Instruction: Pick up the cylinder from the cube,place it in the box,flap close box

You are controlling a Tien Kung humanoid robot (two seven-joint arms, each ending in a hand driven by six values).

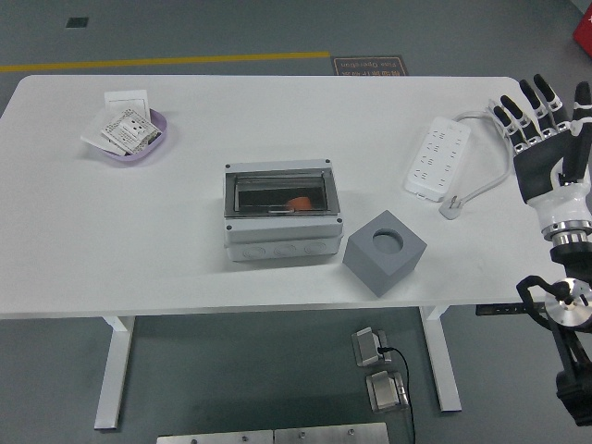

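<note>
**Cylinder lying in the closed box, right hand hovering open at the edge**

The orange cylinder (298, 203) is lying inside the grey box (281, 211), showing through its shut transparent flap. The grey cube (385, 252) is sitting just beside the box's right corner, its round socket showing empty. The right hand (544, 139) is hovering at the tabletop's (277, 120) right edge, near the white power strip (437, 158), fingers spread and holding nothing. A purple dish (131, 137) is sitting far left.
</note>
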